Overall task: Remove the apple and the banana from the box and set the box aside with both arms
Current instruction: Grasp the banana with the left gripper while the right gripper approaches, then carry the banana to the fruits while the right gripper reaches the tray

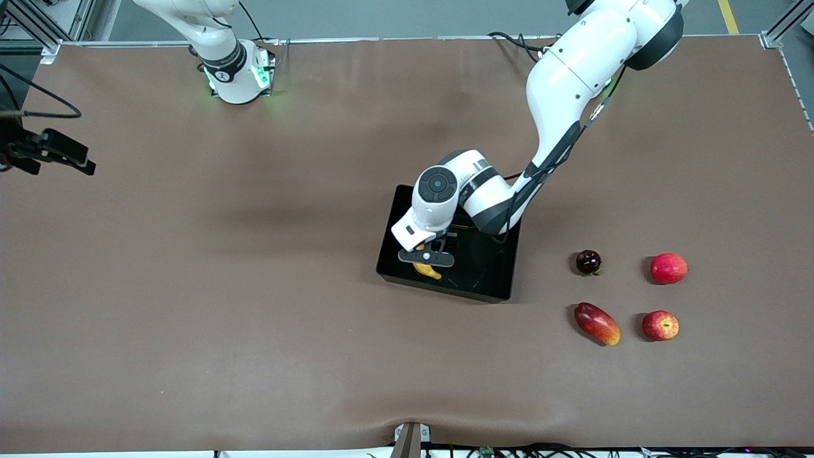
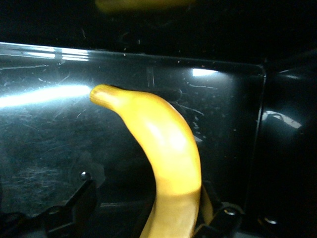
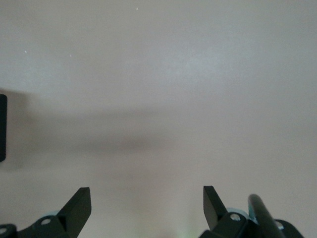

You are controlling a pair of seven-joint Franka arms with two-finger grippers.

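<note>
Small round red apple with yellow streaks (image 1: 660, 326) already lying on brown worktop (image 1: 254, 286), well apart from shallow glossy black plastic box (image 1: 489, 289). Left end effector (image 1: 427, 257) down inside box, fingers either side of curved yellow banana (image 2: 166, 158), squeezing not yet clear. Right end effector (image 3: 147, 208) waiting wide open, empty. Box-moving left.

The banana (image 1: 430, 271) is all yellow and curved. It lies in the box (image 1: 477, 273), by the wall nearest the front camera and toward the right arm's end of it. In the left wrist view its blunt tip (image 2: 101, 94) lies on the scratched, shiny floor.

The box is a shallow black glossy tray with low walls. It sits flat near the middle of the table.

The apple (image 1: 660, 326) is small, round and red with yellow streaks, its pale dimple facing up. It sits on the table outside the box, toward the left arm's end and nearer the front edge.
</note>
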